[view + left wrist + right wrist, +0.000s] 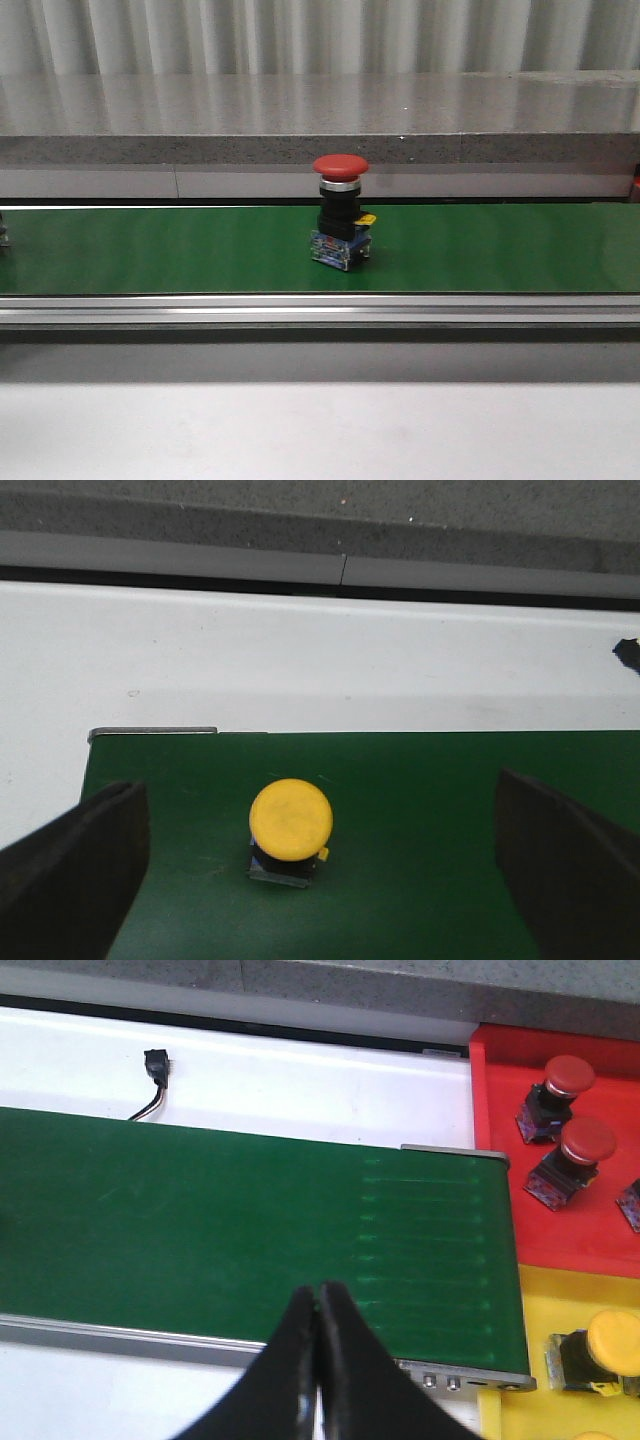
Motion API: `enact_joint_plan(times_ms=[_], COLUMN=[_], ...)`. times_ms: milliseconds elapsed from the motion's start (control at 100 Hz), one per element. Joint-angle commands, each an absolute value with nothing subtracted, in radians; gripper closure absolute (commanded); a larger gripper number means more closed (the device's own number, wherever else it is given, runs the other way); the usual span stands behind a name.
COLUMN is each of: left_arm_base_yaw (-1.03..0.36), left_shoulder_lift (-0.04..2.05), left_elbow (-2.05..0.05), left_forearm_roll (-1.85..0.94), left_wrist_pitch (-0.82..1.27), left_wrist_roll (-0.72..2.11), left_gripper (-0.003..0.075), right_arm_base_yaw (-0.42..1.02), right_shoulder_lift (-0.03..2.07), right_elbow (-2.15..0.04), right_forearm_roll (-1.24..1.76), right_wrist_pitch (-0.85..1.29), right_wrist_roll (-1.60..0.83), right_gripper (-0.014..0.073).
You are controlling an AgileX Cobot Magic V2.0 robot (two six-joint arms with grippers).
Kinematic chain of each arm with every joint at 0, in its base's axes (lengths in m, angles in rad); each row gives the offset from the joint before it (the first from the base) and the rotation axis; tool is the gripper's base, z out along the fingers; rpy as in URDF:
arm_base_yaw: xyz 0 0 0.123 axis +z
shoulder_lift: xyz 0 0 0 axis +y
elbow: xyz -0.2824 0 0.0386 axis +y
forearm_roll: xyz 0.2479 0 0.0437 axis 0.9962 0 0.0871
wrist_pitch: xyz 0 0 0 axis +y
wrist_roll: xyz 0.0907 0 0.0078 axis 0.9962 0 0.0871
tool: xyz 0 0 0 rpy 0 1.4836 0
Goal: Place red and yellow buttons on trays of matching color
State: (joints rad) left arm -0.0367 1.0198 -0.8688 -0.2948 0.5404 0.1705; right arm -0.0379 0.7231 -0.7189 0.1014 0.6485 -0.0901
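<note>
While left gripper (315,880) hangs spread wide over green belt (420,810), yellow button (290,818) stands between its fingers, not touched. Looks small, hard, light; smooth round cap likely slippery, so grab boxy base under cap. Belt end near, white table beyond. Right gripper (318,1360) pressed together, holding nothing, above belt. Past belt end: red tray (500,1160), yellow tray (540,1305). Red button (340,210) stands mid-belt.
</note>
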Motion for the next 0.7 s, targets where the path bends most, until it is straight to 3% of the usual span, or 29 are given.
enact_joint_plan(times_ms=[0,390,530,690], left_arm_base_yaw=[-0.046,-0.046,-0.046,-0.046], left_shoulder_lift=[0.908,0.515,0.443,0.424], left_elbow=[-0.83,-0.564,-0.521,-0.515], left_forearm_roll=[-0.307,-0.307,-0.307,-0.307], left_wrist_pitch=[0.445,0.399,0.397,0.397], left_wrist_roll=[0.175,0.175,0.175,0.175], left_gripper=[0.0061,0.0087,0.0218,0.0463], right_arm_base_yaw=[-0.035,-0.035,-0.035,-0.035], right_shoulder_lift=[0.719,0.719,0.719,0.719], right_elbow=[-0.745,-0.745,-0.745,-0.745], right_forearm_roll=[0.103,0.103,0.103,0.103], right_wrist_pitch=[0.59,0.59,0.59,0.59], right_wrist_roll=[-0.097,-0.097,-0.097,-0.097], right_gripper=[0.0661,0.0661,0.0661,0.0661])
